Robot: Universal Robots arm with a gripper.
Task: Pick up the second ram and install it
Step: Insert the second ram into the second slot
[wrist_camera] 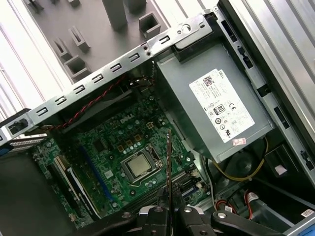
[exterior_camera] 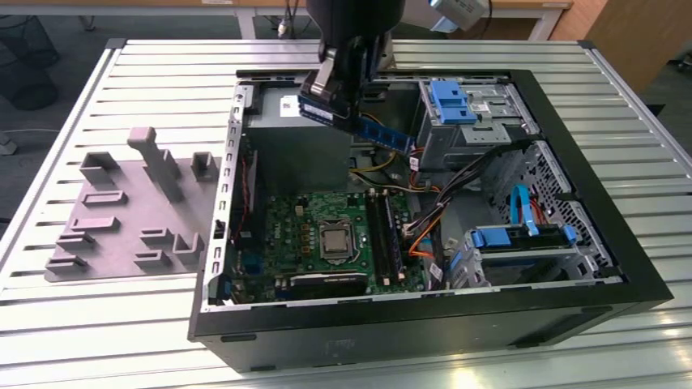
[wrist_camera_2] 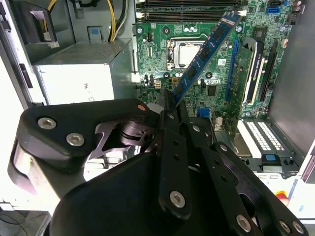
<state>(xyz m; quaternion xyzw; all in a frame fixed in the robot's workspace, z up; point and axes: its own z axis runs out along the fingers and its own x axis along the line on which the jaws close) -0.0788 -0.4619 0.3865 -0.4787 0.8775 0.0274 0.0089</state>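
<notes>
The second ram (exterior_camera: 381, 134) is a thin blue-green stick with dark chips, held tilted in the air above the open computer case (exterior_camera: 433, 324). My gripper (exterior_camera: 337, 104) is shut on it near its middle, over the back of the case. In the second wrist view the ram (wrist_camera_2: 206, 49) slants out from the black fingers (wrist_camera_2: 170, 105) over the green motherboard (wrist_camera_2: 206, 88). In the first wrist view the ram (wrist_camera: 169, 162) shows edge-on, rising from my gripper (wrist_camera: 170, 209) above the processor (wrist_camera: 140, 167). The long black memory slots (exterior_camera: 381, 231) lie below, beside the processor.
A grey power supply (wrist_camera: 216, 108) sits in the case close to the gripper. Blue drive brackets (exterior_camera: 454, 101) and cable bundles (exterior_camera: 433, 219) fill the exterior view's right side of the case. A grey fixture plate with blocks (exterior_camera: 130, 211) lies on the slatted table (exterior_camera: 108, 324) at the exterior view's left.
</notes>
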